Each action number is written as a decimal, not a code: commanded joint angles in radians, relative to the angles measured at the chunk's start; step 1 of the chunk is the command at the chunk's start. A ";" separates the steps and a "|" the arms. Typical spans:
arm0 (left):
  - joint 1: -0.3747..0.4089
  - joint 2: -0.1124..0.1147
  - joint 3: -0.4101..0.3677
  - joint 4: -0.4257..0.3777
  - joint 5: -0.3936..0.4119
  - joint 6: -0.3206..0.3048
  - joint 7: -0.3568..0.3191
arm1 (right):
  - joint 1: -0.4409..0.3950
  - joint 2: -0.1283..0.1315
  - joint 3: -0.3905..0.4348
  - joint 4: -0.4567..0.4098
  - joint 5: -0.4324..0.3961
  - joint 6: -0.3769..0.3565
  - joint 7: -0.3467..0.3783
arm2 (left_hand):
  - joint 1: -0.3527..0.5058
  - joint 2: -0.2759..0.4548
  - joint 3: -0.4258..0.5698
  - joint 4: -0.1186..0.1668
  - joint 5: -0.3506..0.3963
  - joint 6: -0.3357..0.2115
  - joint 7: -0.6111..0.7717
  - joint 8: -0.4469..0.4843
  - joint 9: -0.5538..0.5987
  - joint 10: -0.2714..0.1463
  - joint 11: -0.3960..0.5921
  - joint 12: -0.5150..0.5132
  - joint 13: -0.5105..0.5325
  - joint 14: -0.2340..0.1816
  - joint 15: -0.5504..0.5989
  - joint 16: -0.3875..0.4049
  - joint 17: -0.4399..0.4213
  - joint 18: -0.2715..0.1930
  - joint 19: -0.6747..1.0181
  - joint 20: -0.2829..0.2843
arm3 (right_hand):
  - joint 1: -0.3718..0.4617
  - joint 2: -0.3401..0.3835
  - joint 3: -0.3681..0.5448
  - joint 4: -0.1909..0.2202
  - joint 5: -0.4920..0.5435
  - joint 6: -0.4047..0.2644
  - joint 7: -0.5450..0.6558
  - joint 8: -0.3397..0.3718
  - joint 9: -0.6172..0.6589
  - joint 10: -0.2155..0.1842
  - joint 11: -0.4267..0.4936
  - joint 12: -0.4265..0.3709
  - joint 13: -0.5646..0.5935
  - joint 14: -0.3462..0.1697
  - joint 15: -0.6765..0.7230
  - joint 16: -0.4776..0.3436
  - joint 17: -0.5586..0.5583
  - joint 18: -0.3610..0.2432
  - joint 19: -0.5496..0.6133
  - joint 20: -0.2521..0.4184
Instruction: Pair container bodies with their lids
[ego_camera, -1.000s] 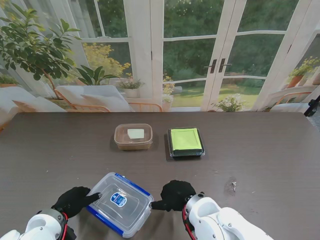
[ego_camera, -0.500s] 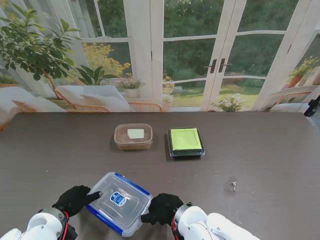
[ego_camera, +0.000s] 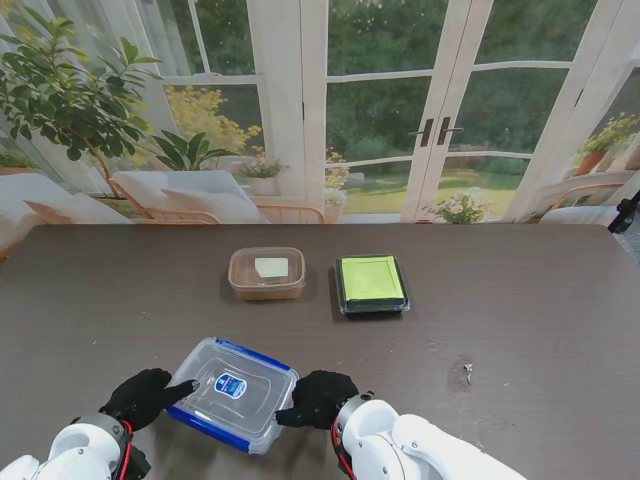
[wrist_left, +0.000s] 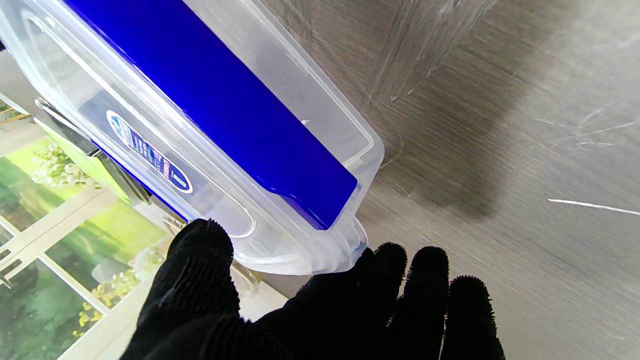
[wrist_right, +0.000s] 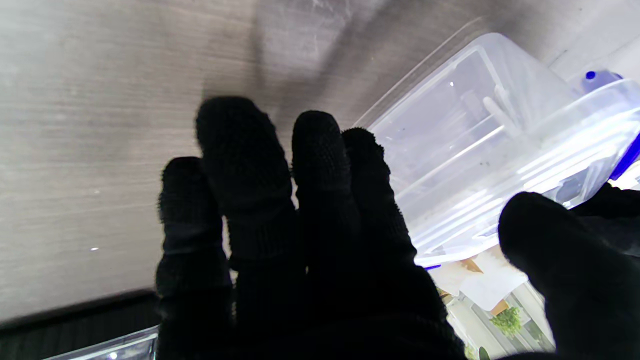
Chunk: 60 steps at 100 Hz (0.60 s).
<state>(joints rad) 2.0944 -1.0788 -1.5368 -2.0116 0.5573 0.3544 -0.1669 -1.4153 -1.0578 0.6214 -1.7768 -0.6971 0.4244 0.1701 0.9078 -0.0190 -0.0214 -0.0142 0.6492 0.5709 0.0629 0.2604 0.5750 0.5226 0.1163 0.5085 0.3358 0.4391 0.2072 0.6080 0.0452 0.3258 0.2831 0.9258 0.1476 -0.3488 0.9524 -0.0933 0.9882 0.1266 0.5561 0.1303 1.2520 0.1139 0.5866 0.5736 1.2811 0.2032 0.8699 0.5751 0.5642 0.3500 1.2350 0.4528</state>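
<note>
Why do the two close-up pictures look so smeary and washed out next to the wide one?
In the stand view all is sharp and evenly daylit from the windows. In the left wrist view the table is streaked with blur, while the clear container is crisper. In the right wrist view the right hand is a near-black, soft-edged shape, and the container's rim glares white.

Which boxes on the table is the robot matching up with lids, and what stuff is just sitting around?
For the job:
- clear box with blue clips, between the left hand and right hand
- brown tub
- black box with green lid

Just lying about:
- small scrap on the table, too small to make out
- plants and chairs in front of the glass doors
</note>
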 joint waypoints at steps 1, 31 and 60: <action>0.000 -0.008 0.020 -0.011 -0.012 -0.011 -0.029 | 0.006 -0.022 -0.014 0.017 0.007 -0.003 0.007 | 0.036 0.025 0.005 0.009 0.029 -0.193 0.050 0.000 0.021 -0.076 0.007 0.005 0.002 0.011 0.002 0.005 -0.001 -0.017 -0.008 0.016 | -0.014 0.013 0.076 0.023 -0.163 -0.074 -0.032 0.000 -0.026 0.011 0.024 0.000 0.016 -0.012 -0.005 0.001 -0.029 -0.005 0.023 0.008; -0.002 -0.008 0.016 -0.011 -0.011 -0.013 -0.031 | 0.051 -0.045 -0.053 0.064 0.028 -0.014 -0.037 | 0.037 0.026 0.005 0.010 0.026 -0.194 0.049 -0.001 0.021 -0.077 0.007 0.005 0.002 0.010 0.001 0.006 -0.002 -0.019 -0.009 0.015 | -0.018 0.011 0.081 0.022 -0.215 -0.106 -0.022 0.015 -0.063 0.010 0.032 -0.009 0.012 -0.013 -0.035 -0.005 -0.035 -0.009 0.021 0.011; -0.003 -0.011 0.000 -0.006 -0.018 -0.007 -0.022 | 0.122 -0.083 -0.130 0.120 0.064 -0.019 -0.088 | 0.037 0.030 0.005 0.010 0.024 -0.194 0.048 -0.002 0.023 -0.075 0.008 0.005 0.003 0.011 0.001 0.007 -0.004 -0.018 -0.008 0.016 | -0.024 0.011 0.087 0.020 -0.237 -0.118 -0.004 0.032 -0.085 0.009 0.045 -0.018 0.002 -0.016 -0.042 0.000 -0.033 -0.009 0.023 0.016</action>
<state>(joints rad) 2.0878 -1.0789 -1.5535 -1.9981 0.5554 0.3613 -0.1630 -1.2961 -1.0992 0.5211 -1.6636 -0.6448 0.4225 0.0645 0.9078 -0.0190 -0.0214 -0.0142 0.6486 0.6030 0.0588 0.2609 0.5688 0.5557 0.1163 0.5086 0.3359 0.4391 0.2072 0.6081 0.0452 0.3269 0.2831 0.9259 0.1310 -0.3420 0.9723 -0.0933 0.9469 0.2375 0.5919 0.1444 1.1976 0.1653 0.6127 0.5692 1.2803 0.2031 0.8331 0.5750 0.5642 0.3500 1.2350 0.4527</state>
